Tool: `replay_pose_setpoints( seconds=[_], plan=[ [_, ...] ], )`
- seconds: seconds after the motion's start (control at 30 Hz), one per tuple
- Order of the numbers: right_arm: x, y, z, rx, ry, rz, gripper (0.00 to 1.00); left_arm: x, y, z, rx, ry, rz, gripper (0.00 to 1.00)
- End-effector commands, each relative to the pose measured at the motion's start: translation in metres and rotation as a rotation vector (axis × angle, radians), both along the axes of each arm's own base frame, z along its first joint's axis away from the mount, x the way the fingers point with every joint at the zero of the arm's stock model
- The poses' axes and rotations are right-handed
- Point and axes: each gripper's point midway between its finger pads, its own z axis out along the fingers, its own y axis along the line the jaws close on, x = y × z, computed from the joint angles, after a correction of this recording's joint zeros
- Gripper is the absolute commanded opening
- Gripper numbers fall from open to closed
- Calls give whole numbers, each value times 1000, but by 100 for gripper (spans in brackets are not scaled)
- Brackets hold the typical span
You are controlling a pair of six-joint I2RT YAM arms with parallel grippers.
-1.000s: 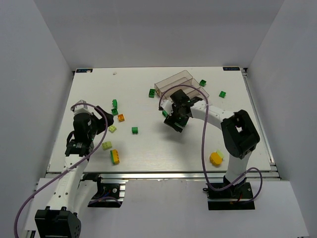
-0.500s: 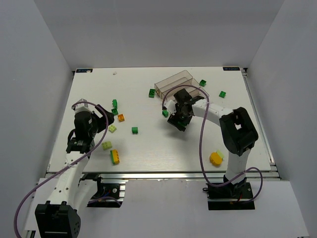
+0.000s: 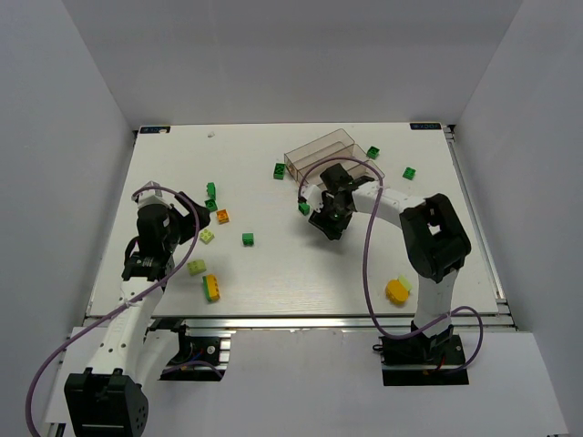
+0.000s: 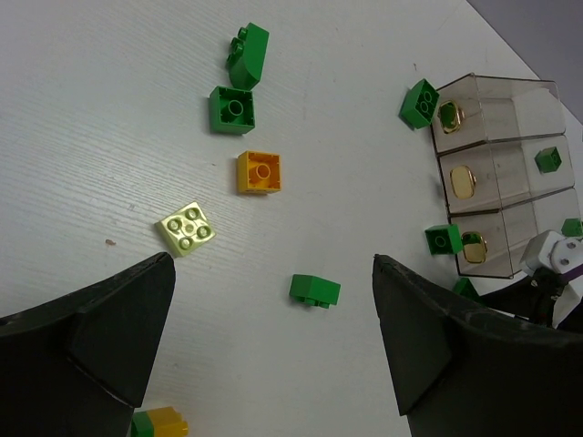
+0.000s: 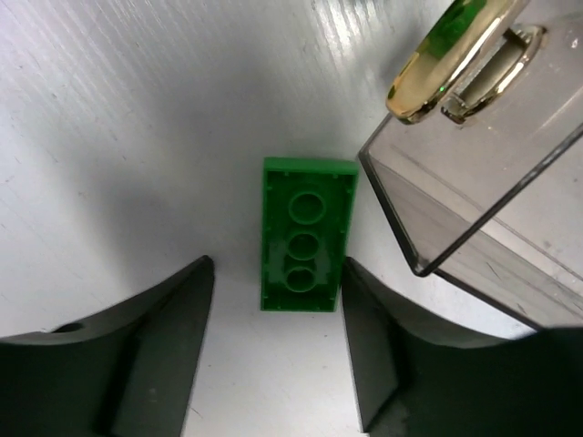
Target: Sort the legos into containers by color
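A dark green lego (image 5: 305, 235) lies hollow side up on the table, just beside the near corner of the clear brownish containers (image 5: 474, 209). My right gripper (image 5: 277, 264) straddles its near end, open. The right finger (image 5: 383, 337) is against the brick's edge and the left finger (image 5: 164, 328) stands a little off it. From above, the right gripper (image 3: 323, 217) sits just below the containers (image 3: 332, 155). My left gripper (image 4: 273, 264) hangs wide open and empty above the table, with a small green lego (image 4: 315, 290) ahead of its fingers.
Loose legos lie on the left half: orange (image 4: 259, 172), pale yellow-green (image 4: 186, 227), two dark green (image 4: 231, 109), and a yellow-and-green piece (image 3: 211, 288). More green ones (image 3: 409, 173) lie right of the tray. An orange-yellow piece (image 3: 397, 291) sits by the right arm's base.
The right gripper has edged toward the tray and its jaws have narrowed around the green lego. The left arm shifted slightly and then stayed still, open.
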Motion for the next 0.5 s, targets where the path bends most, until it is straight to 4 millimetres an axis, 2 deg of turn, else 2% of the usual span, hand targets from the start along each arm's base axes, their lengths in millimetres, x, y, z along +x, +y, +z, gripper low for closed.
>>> replay_pose_setpoints(
  seconds=[0.0,0.17,0.27,0.37,0.47],
  plan=[
    [0,3,-2,28,2,13,60,2,-3,11,-13,-36,-10,98],
    [-5,-2,-8,24,-9,21,49,2,-9,12,-29,-38,-38,98],
    [-10,-2,-10,30,2,36,36,3,-9,13,-32,-43,-40,98],
    [-17,3,-5,69,14,70,27,3,-10,13,-36,-44,-45,98],
    [-29,14,10,151,26,136,20,2,-11,12,-39,-44,-48,98]
  ],
)
